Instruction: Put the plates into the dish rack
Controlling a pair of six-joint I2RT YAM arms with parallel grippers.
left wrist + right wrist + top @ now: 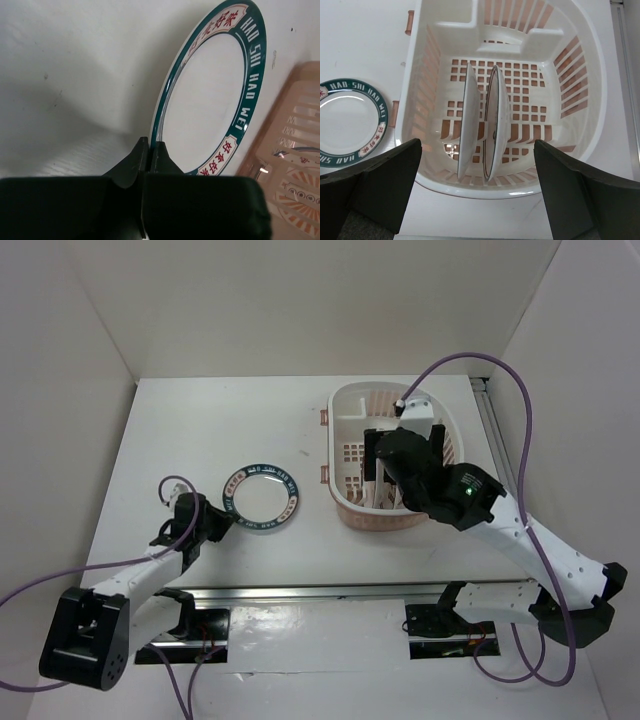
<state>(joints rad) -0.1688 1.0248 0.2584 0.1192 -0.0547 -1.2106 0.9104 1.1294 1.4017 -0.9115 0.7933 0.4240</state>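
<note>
The plate with the dark blue lettered rim lies on the white table, left of the dish rack. My left gripper is shut on its near-left rim, the rim edge pinched between the two black fingers. The pale pink dish rack stands at the right. Two plates stand upright on edge side by side in it, one at the left, one at the right. My right gripper hangs open above the rack, holding nothing.
White walls enclose the table on the left, back and right. A metal rail runs along the near edge by the arm bases. Purple cables loop over both arms. The rack's back holds a raised white compartment.
</note>
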